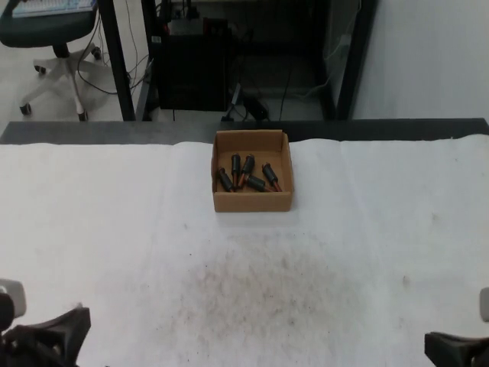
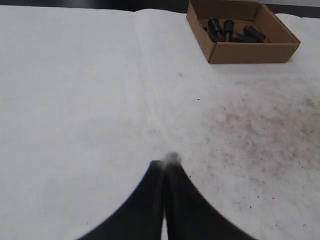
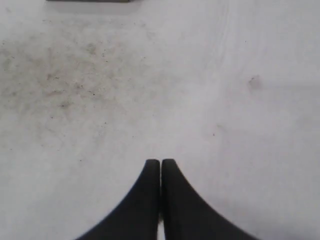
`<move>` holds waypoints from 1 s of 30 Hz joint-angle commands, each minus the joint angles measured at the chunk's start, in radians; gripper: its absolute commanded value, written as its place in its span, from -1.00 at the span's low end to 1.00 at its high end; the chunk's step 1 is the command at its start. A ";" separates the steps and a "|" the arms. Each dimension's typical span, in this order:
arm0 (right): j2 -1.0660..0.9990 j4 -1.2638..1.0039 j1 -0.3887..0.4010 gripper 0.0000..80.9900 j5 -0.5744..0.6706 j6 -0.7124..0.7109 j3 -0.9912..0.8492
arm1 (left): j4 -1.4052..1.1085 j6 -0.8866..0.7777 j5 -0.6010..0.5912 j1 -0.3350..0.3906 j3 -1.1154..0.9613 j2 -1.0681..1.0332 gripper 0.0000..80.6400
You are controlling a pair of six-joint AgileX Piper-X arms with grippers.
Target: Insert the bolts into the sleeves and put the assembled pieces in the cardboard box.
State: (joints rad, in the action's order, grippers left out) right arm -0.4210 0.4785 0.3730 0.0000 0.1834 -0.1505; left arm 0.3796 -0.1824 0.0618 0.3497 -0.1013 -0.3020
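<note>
- Brown cardboard box [image 1: 252,202] stands at the far middle of the white surface [image 1: 114,229] in the high view. Several dark assembled pieces [image 1: 248,174] lie inside it.
- Left wrist view: the left hand [image 2: 165,164] is clenched and grasps nothing. It is over the surface, and the cardboard box is well apart from it.
- Right wrist view: the right hand [image 3: 160,162] is also clenched and empty, over a speckled part of the surface.

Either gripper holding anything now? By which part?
Nothing held: the left gripper and the right gripper are both shut on nothing, over the cloth. The assembled pieces lie in the cardboard box.
</note>
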 commanded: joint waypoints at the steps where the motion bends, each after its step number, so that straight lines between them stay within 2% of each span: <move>1: 0.000 -0.081 -0.006 -0.98 -0.010 0.005 0.027 | -0.021 -0.013 0.011 -0.003 0.025 0.010 -0.99; 10: 0.000 -0.073 -0.006 -0.98 -0.010 0.008 0.056 | -0.018 -0.096 0.006 -0.003 0.064 0.010 -0.99; 30: 0.000 -0.074 -0.006 -0.98 -0.010 0.008 0.066 | -0.018 -0.099 0.005 -0.003 0.064 0.010 -0.99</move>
State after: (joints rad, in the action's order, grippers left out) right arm -0.4214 0.4128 0.3730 0.0000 0.1858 -0.0817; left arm 0.3733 -0.2775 0.0626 0.3497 -0.0372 -0.3020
